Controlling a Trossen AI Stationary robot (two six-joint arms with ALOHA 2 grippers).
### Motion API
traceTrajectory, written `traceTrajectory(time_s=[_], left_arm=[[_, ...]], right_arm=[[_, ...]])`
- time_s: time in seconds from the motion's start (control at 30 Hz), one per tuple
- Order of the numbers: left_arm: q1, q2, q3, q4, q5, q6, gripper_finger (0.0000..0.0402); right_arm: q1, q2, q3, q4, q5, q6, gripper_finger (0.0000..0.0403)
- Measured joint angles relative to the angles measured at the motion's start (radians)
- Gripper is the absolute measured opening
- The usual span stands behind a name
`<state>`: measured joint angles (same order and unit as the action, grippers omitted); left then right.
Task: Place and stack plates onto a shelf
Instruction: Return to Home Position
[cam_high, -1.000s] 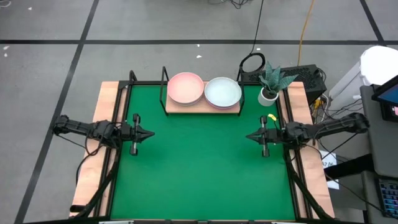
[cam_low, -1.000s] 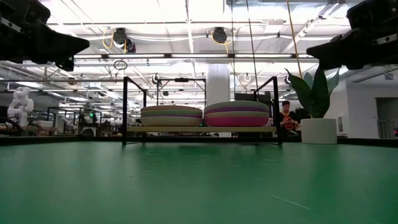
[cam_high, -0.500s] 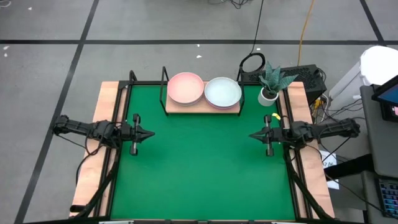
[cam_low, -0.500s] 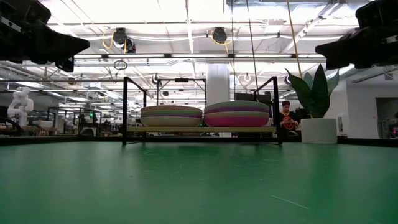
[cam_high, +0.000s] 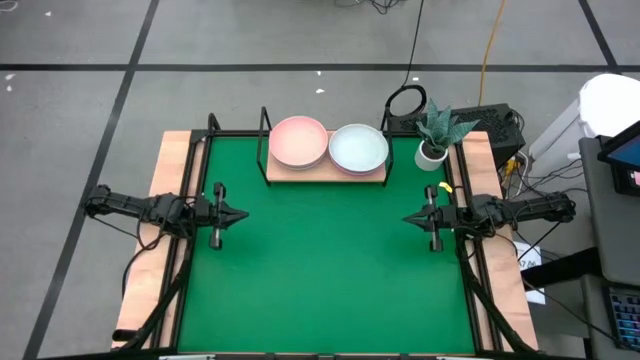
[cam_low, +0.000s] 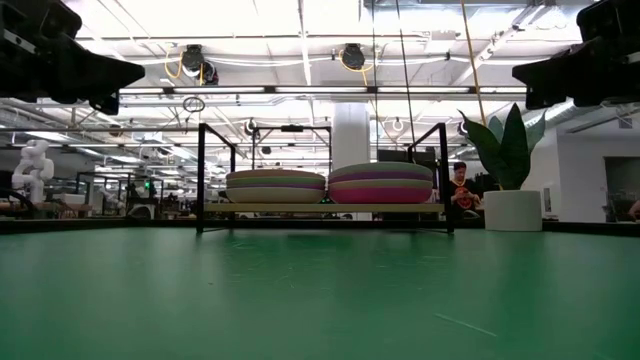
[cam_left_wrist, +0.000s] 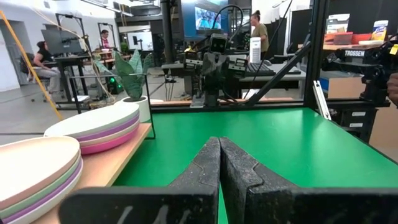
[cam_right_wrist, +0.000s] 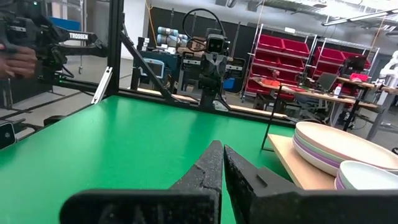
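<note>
Plates (cam_low: 275, 186) all up on the shelf (cam_high: 325, 176) at the far edge of the green mat (cam_high: 330, 285), in two piles side by side: pink-topped stack (cam_high: 298, 141) toward the left arm, mint-topped stack (cam_high: 358, 148) toward the right. No plate left on the mat. Looks like the closing step, parking the arms. Left gripper (cam_high: 240, 215) over the mat's left edge, fingers pressed together, empty; right gripper (cam_high: 407, 219) opposite at the right edge, likewise closed on nothing. Calls next for little — probably just settling both arms at rest, well apart from the shelf.
</note>
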<state>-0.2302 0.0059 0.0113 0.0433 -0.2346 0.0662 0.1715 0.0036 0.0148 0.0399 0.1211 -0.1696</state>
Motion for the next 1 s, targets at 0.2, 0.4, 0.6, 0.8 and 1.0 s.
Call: traceTrajectory(time_s=[0.2,0.4,0.6,0.8,1.0], left_arm=[[0.000,0.000,0.000,0.002,-0.002,0.015,0.0003],[0.000,0.000,0.000,0.001,-0.002,0.013,0.0003],[0.000,0.000,0.000,0.001,-0.002,0.002,0.0003],[0.000,0.000,0.000,0.005,-0.003,-0.017,0.0003],[0.000,0.000,0.000,0.003,-0.003,-0.050,0.0003]], right_arm=[[-0.004,0.000,0.000,-0.002,0.002,-0.016,0.0000],[-0.068,0.000,0.000,0.001,-0.018,-0.008,0.0000],[-0.133,0.000,0.000,-0.006,-0.107,0.020,0.0000],[-0.146,0.008,0.000,-0.020,-0.125,0.046,0.0000],[-0.146,0.021,0.000,-0.008,-0.123,0.056,0.0000]])
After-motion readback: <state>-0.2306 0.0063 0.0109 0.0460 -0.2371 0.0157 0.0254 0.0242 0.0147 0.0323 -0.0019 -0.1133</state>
